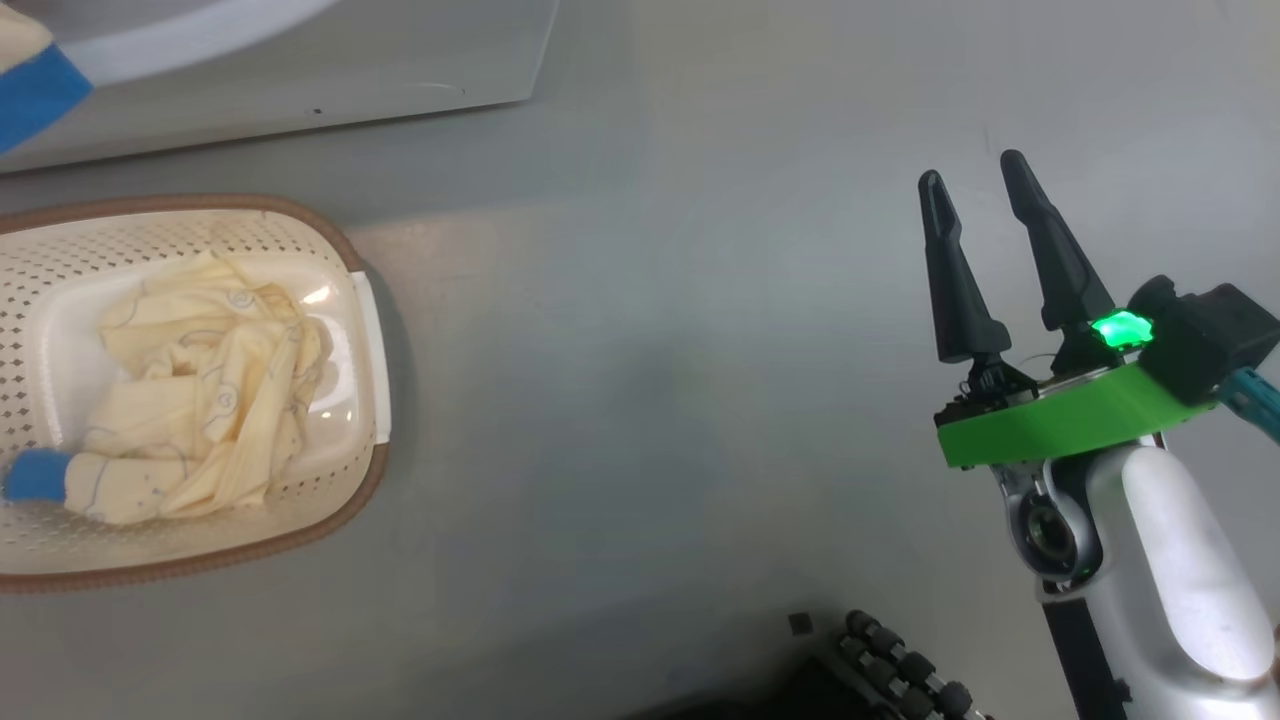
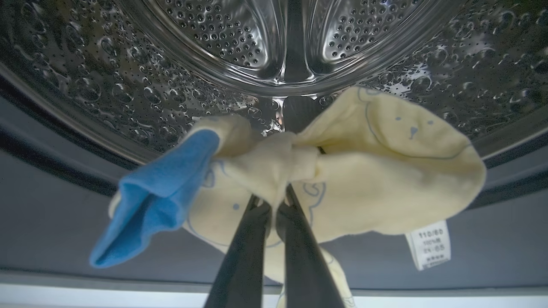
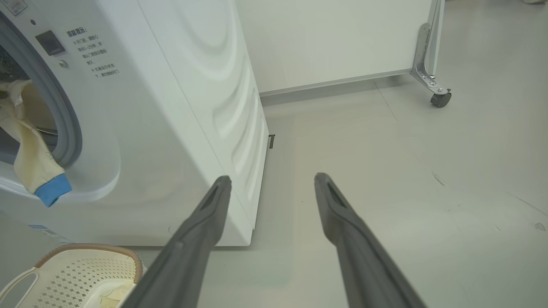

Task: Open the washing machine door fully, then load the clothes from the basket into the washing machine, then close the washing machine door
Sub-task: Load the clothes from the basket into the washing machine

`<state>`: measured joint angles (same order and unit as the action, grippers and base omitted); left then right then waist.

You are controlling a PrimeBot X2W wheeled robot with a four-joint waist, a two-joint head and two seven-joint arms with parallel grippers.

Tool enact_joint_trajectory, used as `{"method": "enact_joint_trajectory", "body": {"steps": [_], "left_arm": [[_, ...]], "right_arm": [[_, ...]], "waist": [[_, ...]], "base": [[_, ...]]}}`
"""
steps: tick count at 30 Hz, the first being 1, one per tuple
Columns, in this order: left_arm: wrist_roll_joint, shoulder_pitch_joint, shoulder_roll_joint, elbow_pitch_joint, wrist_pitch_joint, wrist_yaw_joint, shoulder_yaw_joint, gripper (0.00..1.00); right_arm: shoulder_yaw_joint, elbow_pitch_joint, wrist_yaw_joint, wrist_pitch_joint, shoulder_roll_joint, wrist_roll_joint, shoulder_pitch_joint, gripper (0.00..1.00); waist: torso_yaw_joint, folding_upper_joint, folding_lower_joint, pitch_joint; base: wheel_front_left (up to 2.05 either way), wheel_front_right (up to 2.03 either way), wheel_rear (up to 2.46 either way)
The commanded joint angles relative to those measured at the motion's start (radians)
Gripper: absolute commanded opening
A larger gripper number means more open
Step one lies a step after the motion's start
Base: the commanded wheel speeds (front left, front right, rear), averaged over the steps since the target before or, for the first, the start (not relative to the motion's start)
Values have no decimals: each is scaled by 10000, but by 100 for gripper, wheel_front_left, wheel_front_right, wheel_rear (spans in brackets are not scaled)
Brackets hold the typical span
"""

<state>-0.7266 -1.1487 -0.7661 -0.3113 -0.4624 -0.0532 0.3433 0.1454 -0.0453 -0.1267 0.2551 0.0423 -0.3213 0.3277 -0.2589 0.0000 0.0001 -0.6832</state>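
My left gripper point(image 2: 277, 194) is shut on a cream-yellow garment point(image 2: 385, 171) with a blue cuff and a white tag, held at the mouth of the washing machine's steel drum point(image 2: 239, 38). In the right wrist view that garment point(image 3: 30, 158) hangs from the porthole of the washing machine point(image 3: 171, 107). More clothes point(image 1: 200, 390) lie in the basket point(image 1: 340, 250) on the floor before the machine. My right gripper point(image 1: 975, 180) hovers open and empty over bare floor, well right of the basket; its fingers point(image 3: 214, 205) point past the machine's corner. The washing machine door is out of view.
A white panel on a metal bracket with a caster point(image 3: 440, 99) stands behind and right of the machine. Grey floor stretches between the basket and my right arm. A dark ribbed part of my base point(image 1: 900, 670) shows at the bottom edge.
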Motion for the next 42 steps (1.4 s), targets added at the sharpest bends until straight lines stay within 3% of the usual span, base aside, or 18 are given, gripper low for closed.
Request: {"method": "enact_joint_trajectory", "body": {"steps": [1, 9, 15, 23, 29, 33, 42], "left_arm": [[128, -520, -712, 142, 16, 49, -488, 0], [1056, -2342, -1003, -977, 905, 680, -247, 0], [1535, -3656, -826, -1927, 1753, 1057, -63, 0], [2262, -5229, -828, -2749, 4217, 1604, 200, 0], [2914, -6164, -873, -3327, 5870, 1766, 732, 0], [2488, -6360, -557, -4484, 5511, 1808, 906, 0], [1618, -6347, -257, -5562, 4835, 1831, 935, 0]], "right_arm": [[208, 326, -40, 66, 79, -112, -17, 100], [562, 423, -40, 66, 79, -470, 146, 100], [782, 511, -40, 66, 79, -766, 250, 100], [1091, 600, -40, 66, 79, -1159, 319, 100], [1210, 650, -40, 66, 79, -1314, 299, 100], [1232, 627, -40, 66, 79, -1333, 329, 100], [1230, 576, -40, 66, 79, -1279, 480, 100]], "waist": [[-187, 0, -1, -190], [-824, 0, -1, -835], [-1207, 0, -1, -1301], [-1672, 0, -1, -1777], [-1790, 0, -1, -1954], [-1722, 0, -1, -2062], [-1615, 0, -1, -2107]], "base": [[0, 0, 0], [0, 0, 0], [0, 0, 0], [0, 0, 0], [0, 0, 0], [0, 0, 0], [0, 0, 0]]}}
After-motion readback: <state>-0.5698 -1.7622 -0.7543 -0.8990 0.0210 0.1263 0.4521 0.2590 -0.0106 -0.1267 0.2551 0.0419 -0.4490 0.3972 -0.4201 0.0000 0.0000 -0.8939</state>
